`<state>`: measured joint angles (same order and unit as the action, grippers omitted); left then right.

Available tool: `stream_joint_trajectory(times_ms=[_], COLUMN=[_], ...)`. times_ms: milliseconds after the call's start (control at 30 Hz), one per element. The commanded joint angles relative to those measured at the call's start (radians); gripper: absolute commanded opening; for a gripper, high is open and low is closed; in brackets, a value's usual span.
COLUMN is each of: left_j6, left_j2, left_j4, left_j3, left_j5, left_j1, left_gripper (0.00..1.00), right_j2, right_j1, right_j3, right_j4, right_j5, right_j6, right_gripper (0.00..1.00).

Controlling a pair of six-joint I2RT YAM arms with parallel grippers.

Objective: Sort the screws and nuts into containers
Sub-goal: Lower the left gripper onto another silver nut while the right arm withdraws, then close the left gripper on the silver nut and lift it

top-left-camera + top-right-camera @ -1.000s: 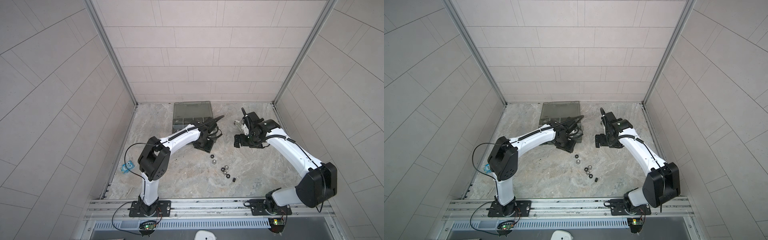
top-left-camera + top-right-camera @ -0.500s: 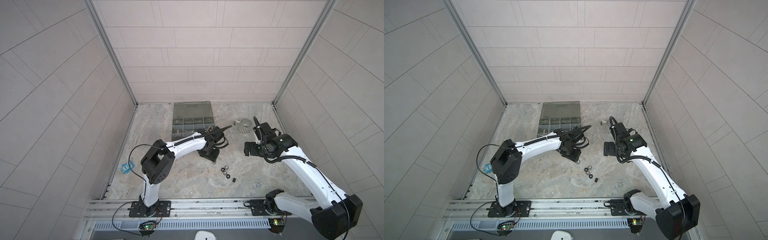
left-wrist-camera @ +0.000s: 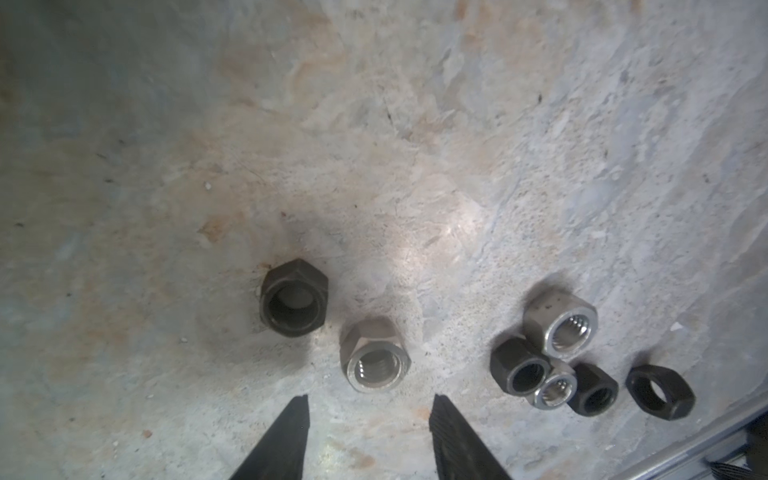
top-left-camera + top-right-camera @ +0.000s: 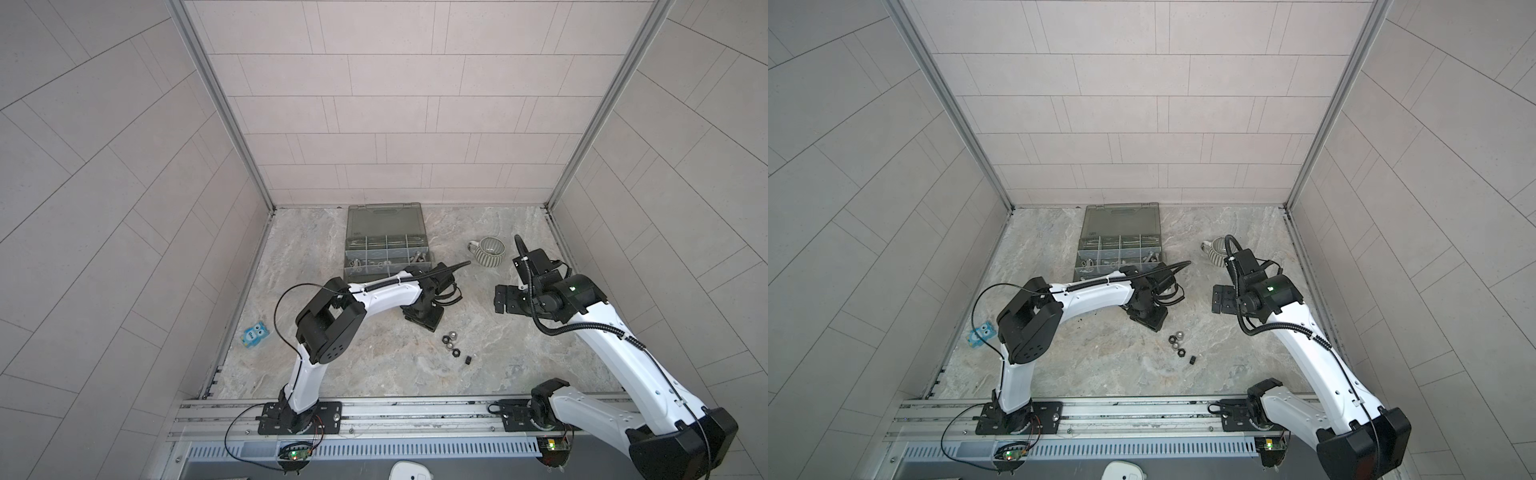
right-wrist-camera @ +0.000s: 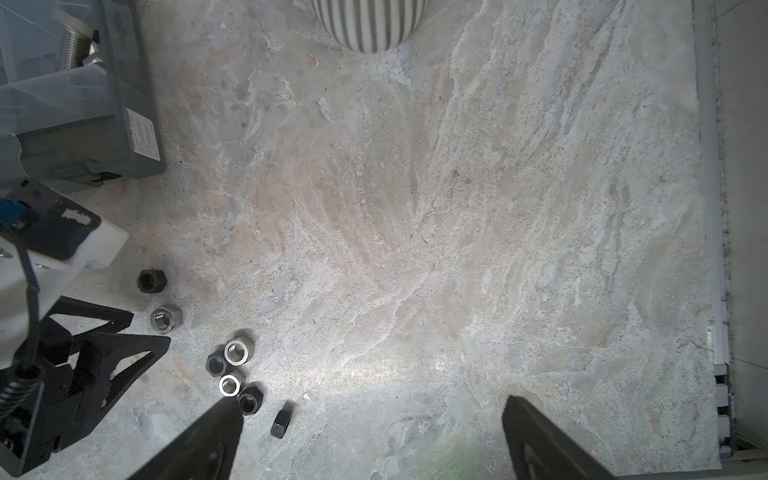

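Note:
Several loose nuts (image 4: pixel 451 338) lie on the stone floor in both top views, silver and black mixed (image 4: pixel 1177 340). My left gripper (image 3: pixel 370 401) is open just short of a silver nut (image 3: pixel 376 359), with nothing between its fingers. A black nut (image 3: pixel 294 297) lies beyond that one, and a cluster of nuts (image 3: pixel 552 357) sits off to one side. My right gripper (image 5: pixel 370 405) is wide open and empty over bare floor, to the right of the nuts (image 5: pixel 232 365). The containers (image 4: pixel 386 245) are the compartments of the open organizer case at the back. Screws lie in some compartments.
A striped mug (image 4: pixel 488 250) stands at the back right, behind my right arm. A small blue owl figure (image 4: pixel 254 333) lies at the left wall. The left gripper (image 4: pixel 424 322) hangs low between the case and the nuts. The right gripper (image 4: pixel 505 299) is higher up.
My left gripper has moved from the case's front edge toward the near side, down to the nuts. My right gripper has drawn back from the mug, still open.

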<state>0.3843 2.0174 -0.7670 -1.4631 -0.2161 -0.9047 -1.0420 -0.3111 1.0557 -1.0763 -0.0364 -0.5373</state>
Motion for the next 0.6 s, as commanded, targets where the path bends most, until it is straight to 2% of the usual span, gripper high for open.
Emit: stream_joint_trajectory(times_ms=[0,300,567], left_j6=[0.005,0.001,-0.01], left_j2=[0.023,0.066,0.09], left_j4=[0.007,0.02,0.007], left_j3=[0.01,-0.009,-0.032], left_j5=[0.016,0.028,0.033], left_j1=[-0.006,-0.006,-0.007], left_gripper=[0.53,0.53,0.48], right_j2=[0.012,0.01,0.003], right_j1=[0.003,0.004,0.006], right_j3=[-0.006,-0.007,-0.007], right_j4=[-0.028,-0.03,-0.03], right_j5=[-0.034,-0.049,-0.053], right_j6=[-0.016,-0.01,0.002], right_gripper=[0.99,0.99,0.99])
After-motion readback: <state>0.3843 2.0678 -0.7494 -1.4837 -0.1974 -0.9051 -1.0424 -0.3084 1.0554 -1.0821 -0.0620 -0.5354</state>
